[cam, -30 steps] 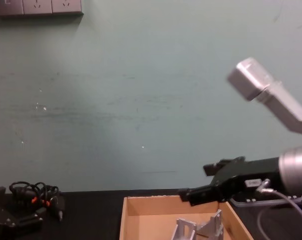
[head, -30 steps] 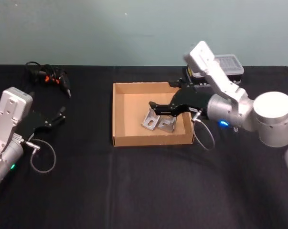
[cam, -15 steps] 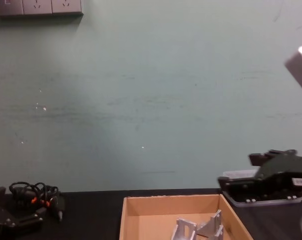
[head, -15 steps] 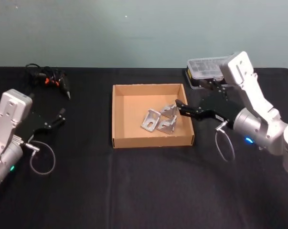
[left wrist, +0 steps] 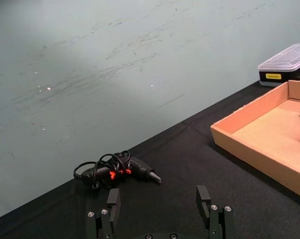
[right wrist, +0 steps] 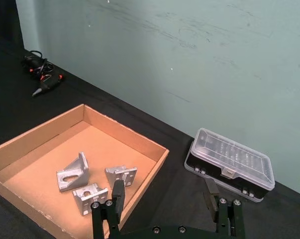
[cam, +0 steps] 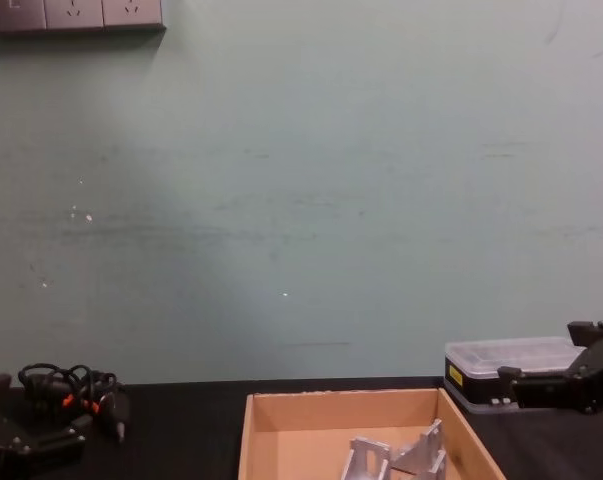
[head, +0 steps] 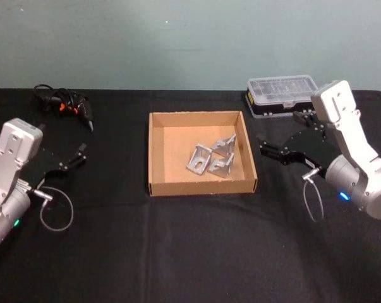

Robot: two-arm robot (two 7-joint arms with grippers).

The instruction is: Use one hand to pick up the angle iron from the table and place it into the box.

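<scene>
— Looking into the cardboard box (head: pixel 160 183), I count three angle irons (head: pixel 199 158) lying together on its floor, toward three o'clock of its middle. Anything left on the table (head: pixel 190 246)?

— Nothing metal that I can spot on the black top. At eleven o'clock from the box there's a tangle of black cables with orange bits (head: pixel 65 104), and at one o'clock a clear-lidded plastic case (head: pixel 283 95). Neither belongs to the job.

— And the right gripper (head: pixel 266 150)?

— It hovers just outside the box's wall at three o'clock, fingers spread wide and holding nothing. From its wrist camera you see the two fingertips (right wrist: pixel 118 191) apart, with the brackets beyond them in the box.

— The left gripper (head: pixel 76 156)?

— Parked at nine o'clock, well apart from the box, also spread and empty; its fingers (left wrist: pixel 113 197) point toward the cables.

— So the placing is done?

— I'd judge so. The brackets rest inside, the claw is released, and what's left is likely only the right arm going home, unless another piece sits somewhere I can't see.
</scene>
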